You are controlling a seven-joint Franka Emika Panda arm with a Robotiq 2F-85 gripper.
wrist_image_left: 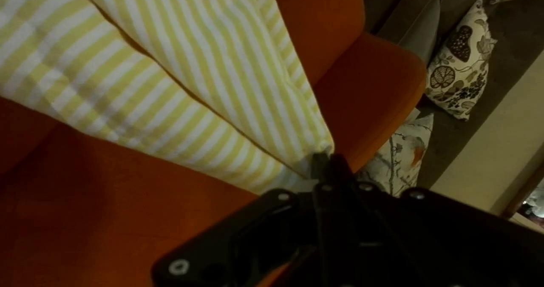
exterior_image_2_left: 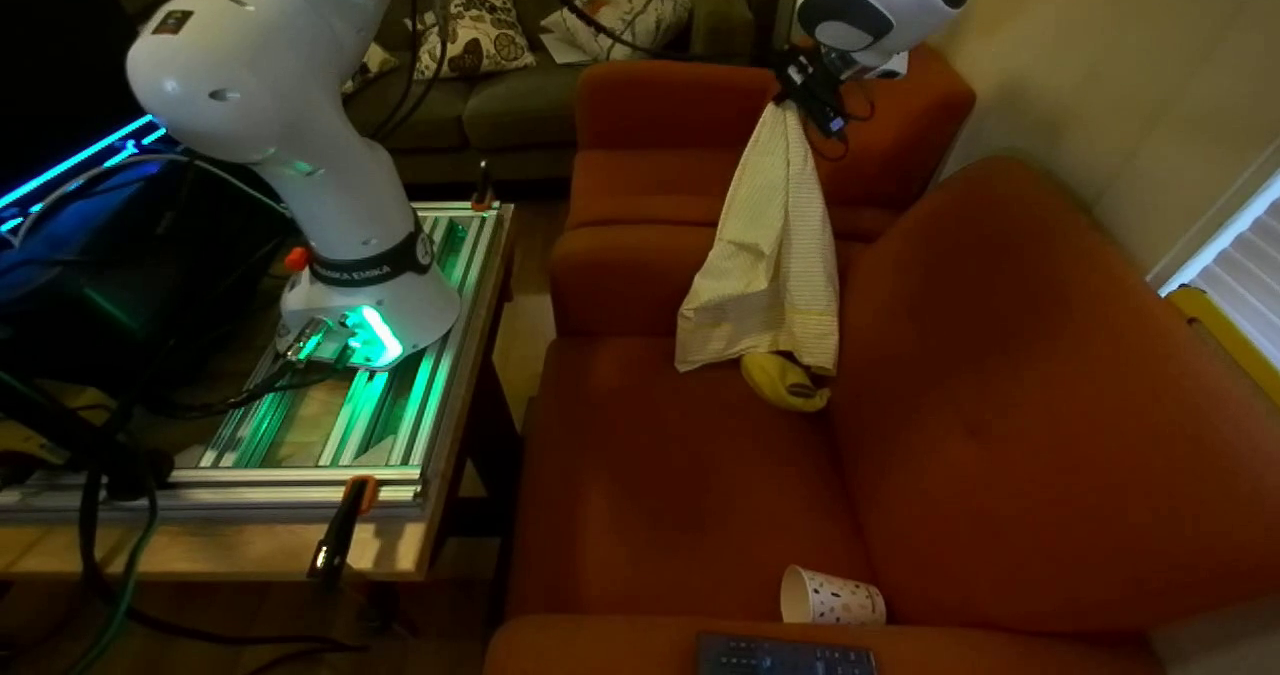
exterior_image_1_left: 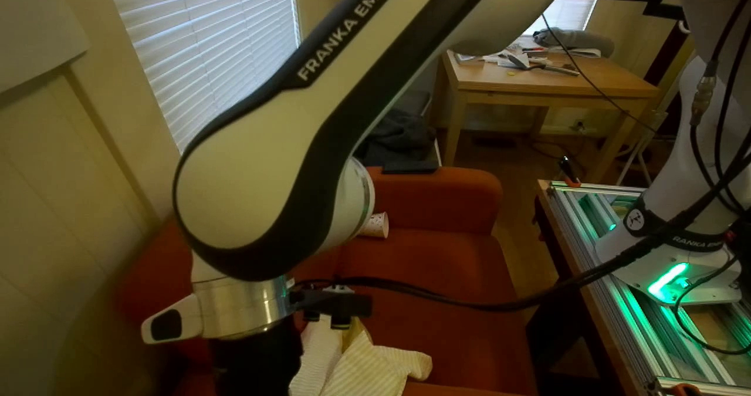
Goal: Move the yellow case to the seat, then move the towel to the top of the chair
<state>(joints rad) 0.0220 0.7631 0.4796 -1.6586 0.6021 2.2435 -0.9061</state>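
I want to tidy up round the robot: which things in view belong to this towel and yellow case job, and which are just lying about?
For the job:
striped towel, hanging from the closed gripper
yellow case, partly hidden by the towel
orange seat, the case's goal

Just lying about:
speckled cup, on its side
remote control
brown-patterned cushion

The yellow-and-white cloth towel (exterior_image_2_left: 770, 265) is striped, the rounded yellow case (exterior_image_2_left: 774, 382) has dark marks, and the orange-red fabric seat (exterior_image_2_left: 680, 475) is plain.
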